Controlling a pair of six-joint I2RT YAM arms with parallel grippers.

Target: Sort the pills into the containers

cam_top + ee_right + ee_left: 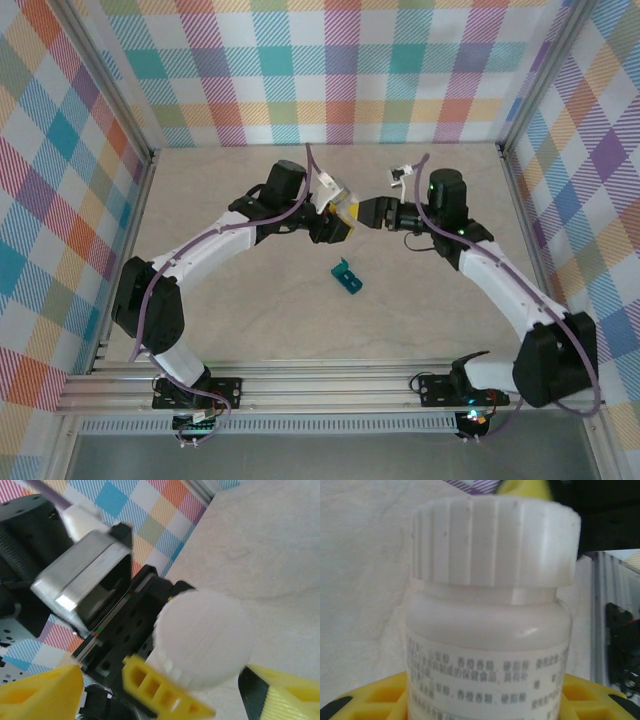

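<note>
I have both arms reaching in over the pale table [250, 330], their claws meeting nose to nose above its middle. The left claw [343, 212] is clamped on a white bottle [487, 630]. In the left wrist view the bottle's printed label sits between the yellow fingers [365, 700], and its ribbed white cap [495, 540] points away from that claw toward the other one. The right claw [372, 213] faces the cap end-on. In its own wrist view the jaws stand apart on either side of the cap, with one finger [40, 690] well clear of it, so I judge it has no grip on the cap. The thing I care about, the pill box [346, 277], lies flat on the table below and behind both claws, back toward the arm bases and roughly between the two. It looks a touch nearer the left claw. Its long axis runs on a diagonal, its far end angled toward the left arm and its near end toward the right. It is small and teal, and one lid may be standing up at the far end, though it is too small for me to tell the compartments apart. I see no loose pills, so I take them to be inside the capped bottle. Whichever claw pours next will have to come back and down to reach the box.
</note>
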